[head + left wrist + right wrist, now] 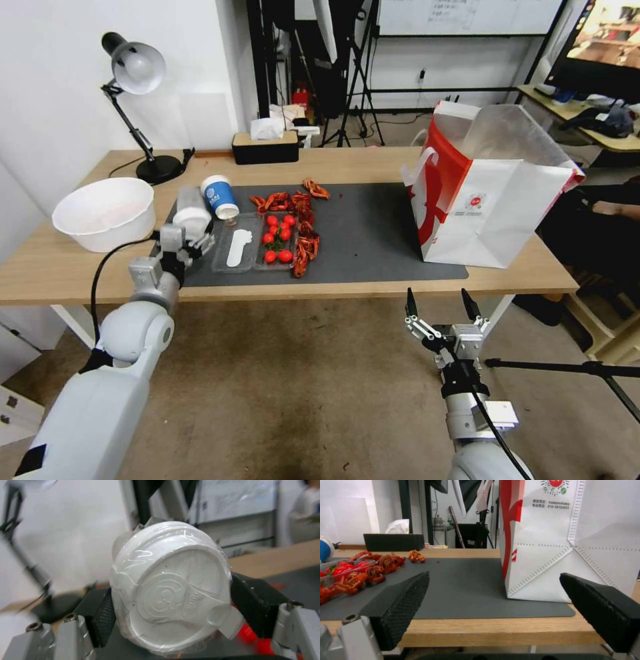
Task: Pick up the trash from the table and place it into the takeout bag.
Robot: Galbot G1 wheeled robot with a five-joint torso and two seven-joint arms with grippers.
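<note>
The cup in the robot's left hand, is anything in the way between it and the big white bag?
Nothing tall. The left gripper holds the clear lidded cup at the mat's left end. Toward the takeout bag lie only low leftovers, then bare mat.

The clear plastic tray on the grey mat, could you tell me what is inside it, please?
The clear plastic tray holds small red tomatoes and a white plastic spoon. Red crayfish shells cover its right edge.
</note>
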